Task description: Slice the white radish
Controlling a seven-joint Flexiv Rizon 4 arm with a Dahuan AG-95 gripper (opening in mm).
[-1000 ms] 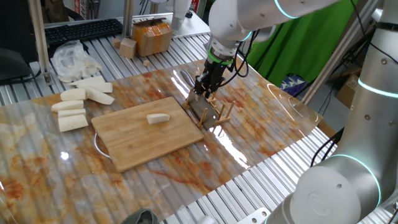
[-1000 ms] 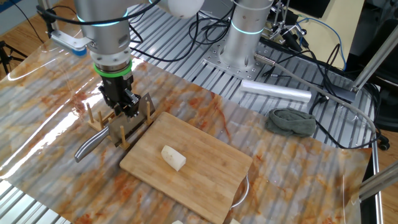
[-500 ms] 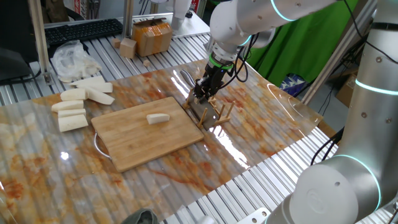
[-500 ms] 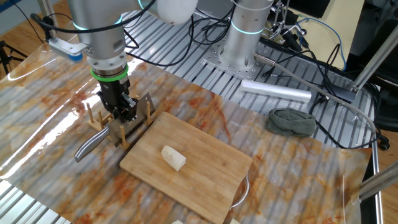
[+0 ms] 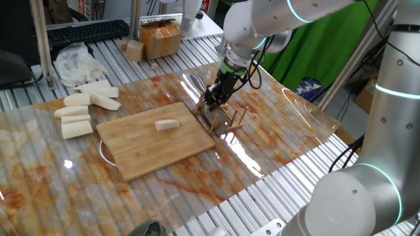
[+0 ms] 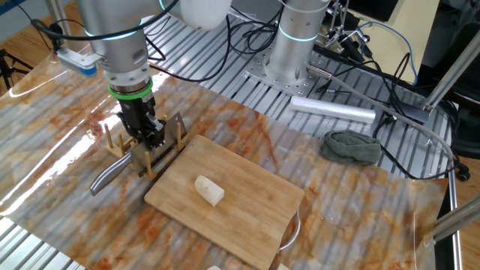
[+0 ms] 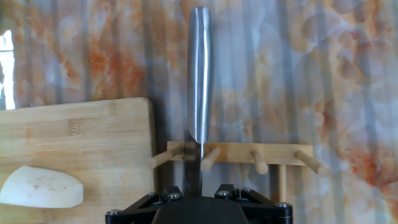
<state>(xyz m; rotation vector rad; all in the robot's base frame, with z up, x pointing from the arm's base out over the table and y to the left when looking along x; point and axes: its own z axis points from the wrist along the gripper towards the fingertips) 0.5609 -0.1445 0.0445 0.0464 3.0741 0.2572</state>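
A cut chunk of white radish (image 5: 166,124) (image 6: 209,190) (image 7: 40,186) lies on the wooden cutting board (image 5: 138,147) (image 6: 247,195) (image 7: 74,130). A steel-handled knife (image 5: 199,84) (image 6: 109,174) (image 7: 199,74) rests on edge in a small wooden peg rack (image 5: 230,121) (image 6: 161,150) (image 7: 249,152) beside the board. My gripper (image 5: 213,101) (image 6: 152,135) (image 7: 198,202) is low over the rack, its dark fingers straddling the blade just behind the handle. The jaws stand partly open. The fingertips themselves are hidden in the hand view.
Several larger radish sticks (image 5: 79,108) and a white plastic bag (image 5: 75,62) lie at the far left. A cardboard box (image 5: 161,38) and keyboard (image 5: 85,31) sit behind. A grey cloth (image 6: 351,146) and a metal cylinder (image 6: 332,111) lie near the arm's base.
The arm's upper links have shifted slightly, while the gripper stays over the rack. Knife and radish have not moved.
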